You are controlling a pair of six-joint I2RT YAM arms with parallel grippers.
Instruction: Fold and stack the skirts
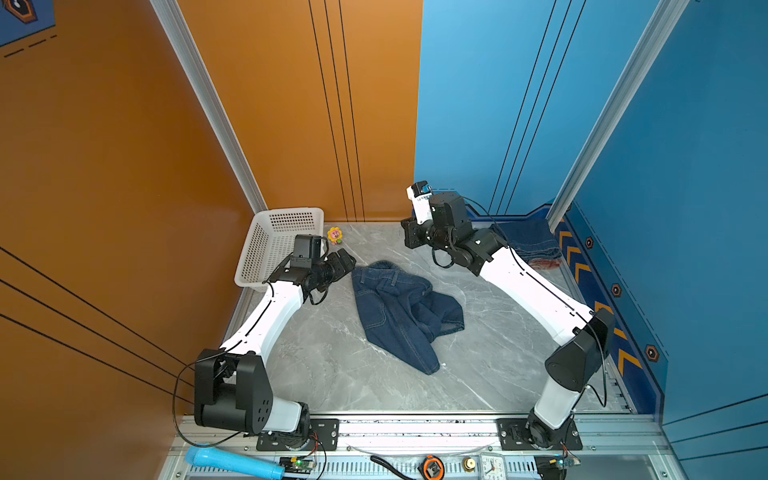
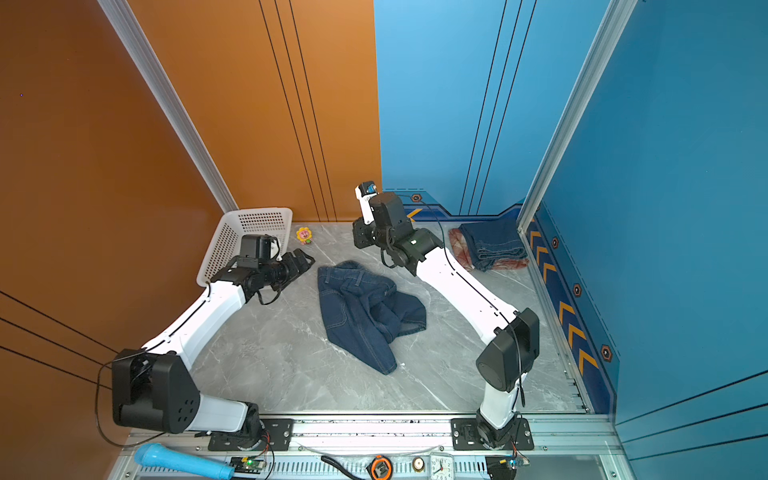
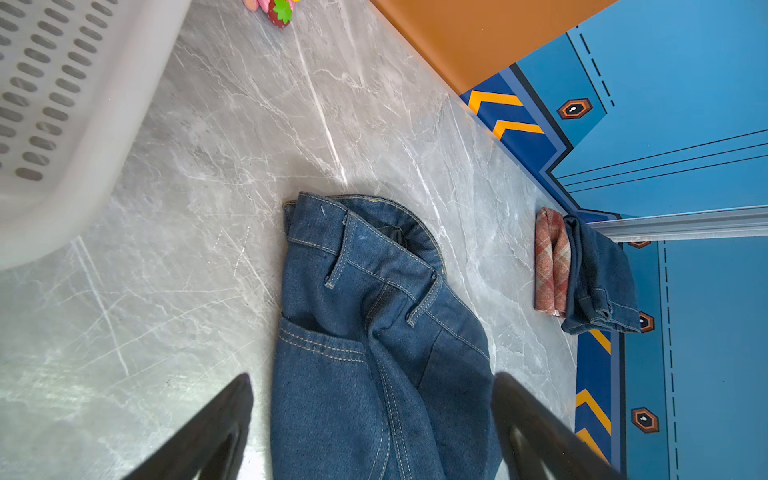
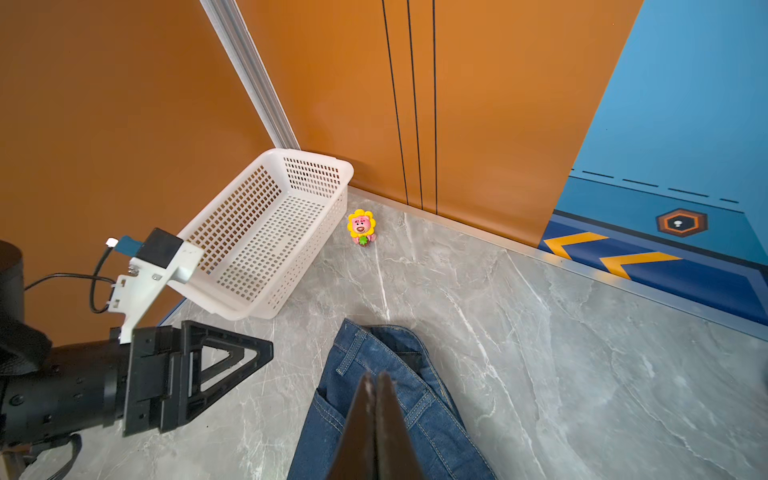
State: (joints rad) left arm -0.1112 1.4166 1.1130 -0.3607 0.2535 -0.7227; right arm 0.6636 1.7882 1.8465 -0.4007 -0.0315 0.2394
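Loose denim skirt lies crumpled at centre of table, waistband toward back wall, apparently awaiting fold. Folded denim skirt rests atop folded plaid skirt in far right corner, likely start of stack. Left gripper near waistband, fingers wide apart, empty. Right gripper raised near back wall, fingers pressed nearly together, holding nothing.

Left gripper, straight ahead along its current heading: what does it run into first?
Most likely the crumpled denim skirt. The left gripper, jaws open, points at its waistband end, and the wrist view shows denim directly ahead between them. Whether it would skim over the cloth is unclear.
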